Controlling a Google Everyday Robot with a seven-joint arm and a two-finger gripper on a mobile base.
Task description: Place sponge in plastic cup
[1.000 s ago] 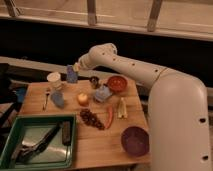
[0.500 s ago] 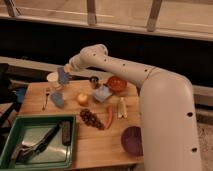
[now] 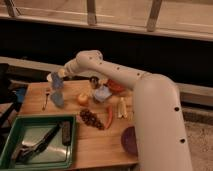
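Observation:
My gripper (image 3: 58,79) is at the far left of the wooden table (image 3: 95,145), at the end of the white arm that reaches in from the right. It is shut on the sponge (image 3: 56,84), a dull-blue block held upright. The sponge is right at the plastic cup (image 3: 50,76). Only a white sliver of the cup's rim shows at the sponge's left. I cannot tell whether the sponge is inside the cup or just over it.
A blue-grey rounded piece (image 3: 58,99) and a fork (image 3: 46,98) lie just below the cup. Further right are an apple (image 3: 82,99), a dark metal cup (image 3: 93,81), a pale blue pad (image 3: 101,93), a red bowl (image 3: 116,86), grapes (image 3: 91,119) and a chili (image 3: 110,116). A green tray (image 3: 10,150) is front left, a purple bowl (image 3: 130,141) front right.
The gripper has carried the sponge left and down, from beside the dark metal cup to the white cup. The other things have not moved.

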